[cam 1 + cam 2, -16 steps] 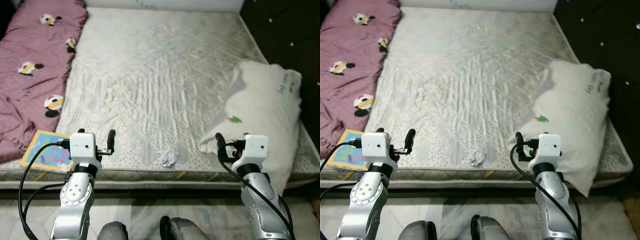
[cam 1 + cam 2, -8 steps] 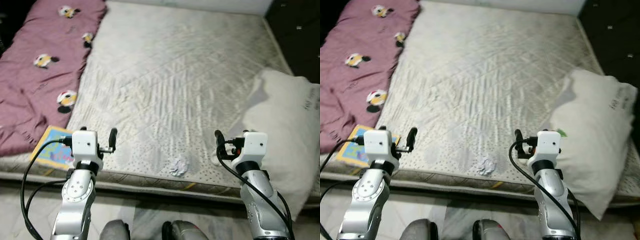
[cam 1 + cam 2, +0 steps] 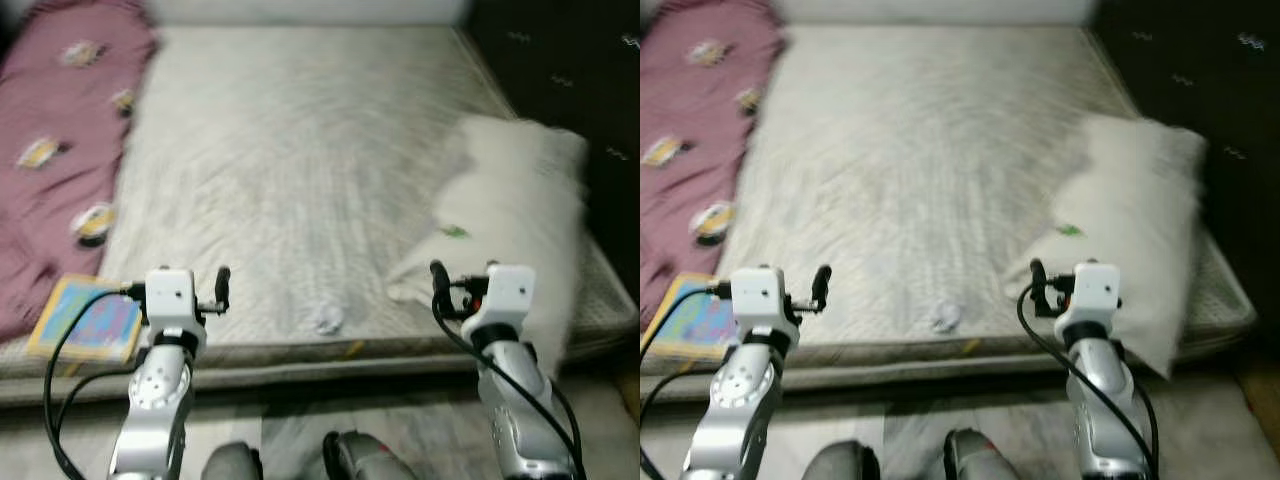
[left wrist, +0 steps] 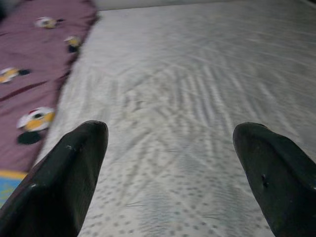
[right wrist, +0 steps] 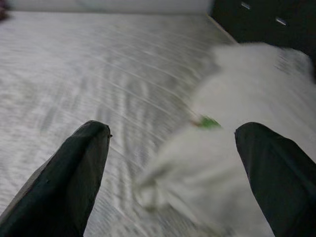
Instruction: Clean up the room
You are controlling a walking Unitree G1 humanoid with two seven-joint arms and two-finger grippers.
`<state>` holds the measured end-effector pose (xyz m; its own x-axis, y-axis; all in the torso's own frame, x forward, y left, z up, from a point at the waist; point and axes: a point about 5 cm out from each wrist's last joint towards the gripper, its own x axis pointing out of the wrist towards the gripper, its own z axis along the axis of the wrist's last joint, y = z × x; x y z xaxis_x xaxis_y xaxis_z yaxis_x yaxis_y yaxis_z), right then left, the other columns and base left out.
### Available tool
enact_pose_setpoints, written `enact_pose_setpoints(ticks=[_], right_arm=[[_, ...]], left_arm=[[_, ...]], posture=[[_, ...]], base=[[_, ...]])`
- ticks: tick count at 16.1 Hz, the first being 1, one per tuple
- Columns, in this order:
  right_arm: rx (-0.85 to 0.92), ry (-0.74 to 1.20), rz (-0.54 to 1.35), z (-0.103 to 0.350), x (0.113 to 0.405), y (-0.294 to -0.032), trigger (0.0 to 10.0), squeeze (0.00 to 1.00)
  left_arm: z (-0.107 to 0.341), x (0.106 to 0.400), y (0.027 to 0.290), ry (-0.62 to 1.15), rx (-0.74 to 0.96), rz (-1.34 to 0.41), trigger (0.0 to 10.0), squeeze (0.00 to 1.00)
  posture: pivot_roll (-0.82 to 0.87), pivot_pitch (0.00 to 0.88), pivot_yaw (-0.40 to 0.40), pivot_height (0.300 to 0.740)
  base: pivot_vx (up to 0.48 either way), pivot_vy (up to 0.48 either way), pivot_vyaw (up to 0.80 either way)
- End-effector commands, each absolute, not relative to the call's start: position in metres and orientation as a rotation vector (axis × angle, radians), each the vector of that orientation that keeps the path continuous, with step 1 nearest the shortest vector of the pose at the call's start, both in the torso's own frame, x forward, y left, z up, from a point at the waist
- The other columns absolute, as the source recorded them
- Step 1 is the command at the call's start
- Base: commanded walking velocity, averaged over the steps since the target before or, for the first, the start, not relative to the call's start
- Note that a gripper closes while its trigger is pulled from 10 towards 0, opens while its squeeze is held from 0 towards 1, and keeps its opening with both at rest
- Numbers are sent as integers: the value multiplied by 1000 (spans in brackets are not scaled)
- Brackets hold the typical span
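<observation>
A white mattress (image 3: pixel 290 150) lies ahead, and the picture is blurred. A small crumpled white tissue (image 3: pixel 327 320) sits near its front edge, between my two arms. A colourful book (image 3: pixel 88 328) lies at the front left corner, just left of my left gripper (image 3: pixel 192 278). That gripper is open and empty over the front edge, its fingers (image 4: pixel 74 168) wide apart. A white pillow (image 3: pixel 510 205) lies along the right side. My right gripper (image 3: pixel 463 275) is open beside the pillow's near corner (image 5: pixel 197 163), holding nothing.
A maroon blanket (image 3: pixel 50 170) with cartoon prints covers the bed's left side. Dark furniture (image 3: pixel 570 70) stands close along the right of the bed. Pale floor (image 3: pixel 290 430) runs in front of the bed frame, with my legs (image 3: pixel 350 460) at the bottom.
The whole picture has shifted and blurred, so the camera has swung. Both arms hold the same raised pose with open fingers. Nothing on the bed has moved.
</observation>
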<state>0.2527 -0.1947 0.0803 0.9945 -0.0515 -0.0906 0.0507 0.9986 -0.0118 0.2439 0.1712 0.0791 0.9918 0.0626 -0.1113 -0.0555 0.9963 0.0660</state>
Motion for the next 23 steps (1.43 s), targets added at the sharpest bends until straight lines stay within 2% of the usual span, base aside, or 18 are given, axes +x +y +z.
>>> enact_pose_setpoints(ticks=[1, 5, 9, 16, 23], right_arm=[[-2, 97, -59, 78, 250, -194, 10000, 0], [-6, 73, -48, 85, 256, -194, 10000, 0], [-8, 86, -47, 83, 251, -195, 10000, 0], [-30, 86, -24, 85, 256, -195, 10000, 0], [-33, 90, -32, 85, 255, -197, 10000, 0]], left_arm=[[76, 241, 174, 129, 52, 56, 10000, 0], [82, 245, 170, 83, 98, 43, 10000, 0], [91, 242, 180, 69, 85, 24, 10000, 0], [90, 242, 176, 73, 62, 14, 10000, 0], [89, 246, 176, 87, 45, 23, 10000, 0]], posture=[[-5, 107, 7, 740], [-20, 127, 4, 740], [-9, 165, -12, 740], [-10, 168, -35, 740], [-14, 160, -31, 740]], base=[[0, 0, -800], [0, 0, -114], [0, 0, 0], [201, 0, 0], [0, 0, 0]])
